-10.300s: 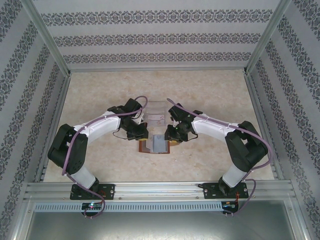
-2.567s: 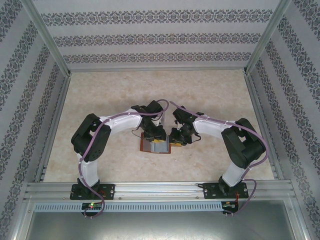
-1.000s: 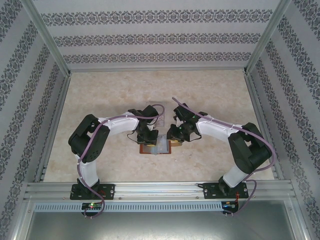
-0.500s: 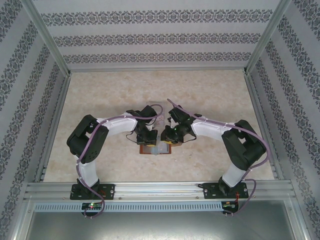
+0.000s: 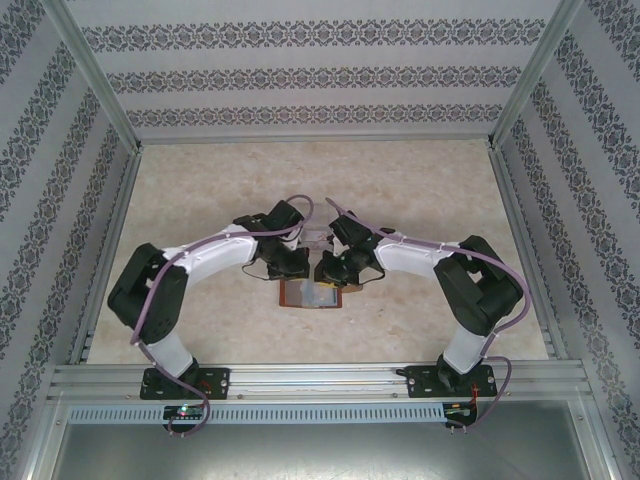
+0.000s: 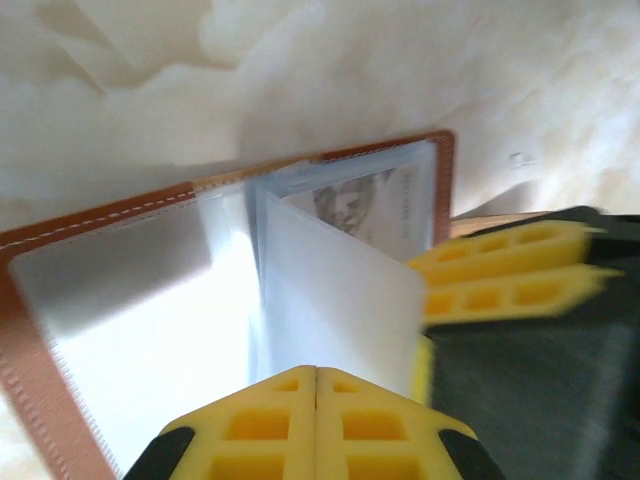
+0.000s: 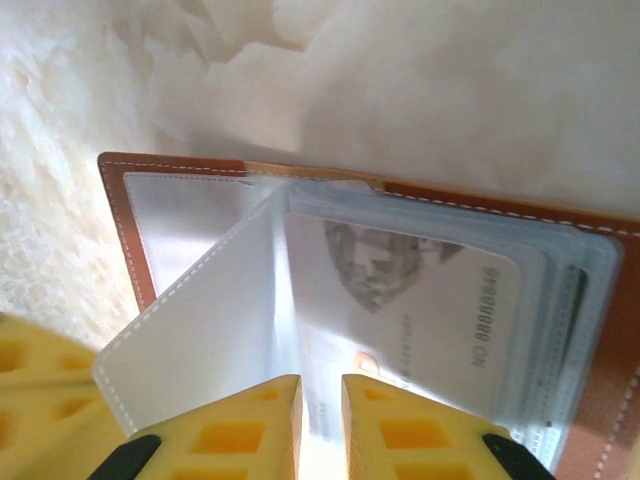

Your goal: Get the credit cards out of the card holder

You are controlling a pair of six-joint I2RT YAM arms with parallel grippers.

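I'd judge a card is about to be pulled: the left gripper (image 6: 317,375) is shut on nothing, a clear pocket leaf (image 6: 340,300) standing free just ahead of it, while the right gripper (image 7: 321,385), jaws a sliver apart and grip unclear, must pinch the credit card (image 7: 420,290) lying just beyond its tips and draw back.

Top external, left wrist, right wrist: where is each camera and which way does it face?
Top external: above and behind the arms, looking down on the table; both arms and bases show, left claw and right claw both over the card holder.
Left wrist: on the left arm, looking down past its claw at the holder.
Right wrist: on the right arm, looking down past its claw at a credit card in its pocket.
Shared: both wrist views show the holder and the other arm's fingers.
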